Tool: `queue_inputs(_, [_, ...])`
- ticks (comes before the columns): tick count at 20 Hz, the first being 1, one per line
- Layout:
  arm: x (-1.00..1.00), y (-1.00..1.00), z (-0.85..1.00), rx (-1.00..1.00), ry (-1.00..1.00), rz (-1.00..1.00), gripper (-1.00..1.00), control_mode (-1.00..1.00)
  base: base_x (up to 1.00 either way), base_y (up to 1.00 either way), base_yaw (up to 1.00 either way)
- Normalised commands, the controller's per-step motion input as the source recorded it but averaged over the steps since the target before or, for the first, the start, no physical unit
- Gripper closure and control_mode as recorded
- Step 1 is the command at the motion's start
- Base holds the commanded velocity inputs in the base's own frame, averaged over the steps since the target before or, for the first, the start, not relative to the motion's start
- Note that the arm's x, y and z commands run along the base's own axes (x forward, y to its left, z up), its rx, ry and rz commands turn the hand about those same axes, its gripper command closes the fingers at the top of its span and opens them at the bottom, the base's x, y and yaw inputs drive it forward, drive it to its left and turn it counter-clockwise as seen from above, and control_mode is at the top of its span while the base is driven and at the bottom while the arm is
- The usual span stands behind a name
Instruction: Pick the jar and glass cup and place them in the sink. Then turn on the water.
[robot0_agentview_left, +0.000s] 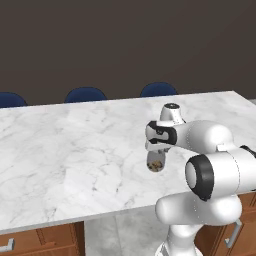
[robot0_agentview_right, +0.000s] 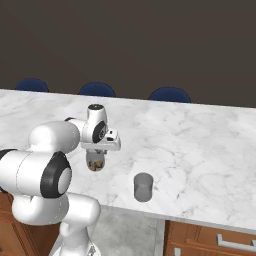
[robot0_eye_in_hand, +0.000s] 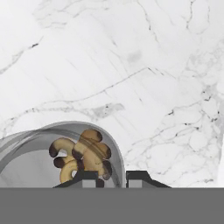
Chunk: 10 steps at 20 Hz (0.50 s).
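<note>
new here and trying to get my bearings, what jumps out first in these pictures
The white arm's gripper reaches down over the jar of brown bits, near the front edge of a marble counter; the hand view shows its fingertips pinched at the jar's rim. A grey glass cup stands alone to the jar's right. Blue chairs line the far side.

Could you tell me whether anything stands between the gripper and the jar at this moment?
Nothing visible does. The gripper is right down over the jar on the marble counter, its fingertips at the jar's rim. The glass cup stands apart, nearer the counter's front edge, clear of the grasp.
</note>
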Motion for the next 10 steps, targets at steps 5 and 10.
queue_inputs(5, [0.0, 0.0, 0.0, 0.0, 0.0, 0.0, 1.0, -1.0, 0.0, 0.0, 0.0])
queue_inputs(10, [0.0, 0.0, 0.0, 0.0, 0.0, 0.0, 1.0, -1.0, 0.0, 0.0, 0.0])
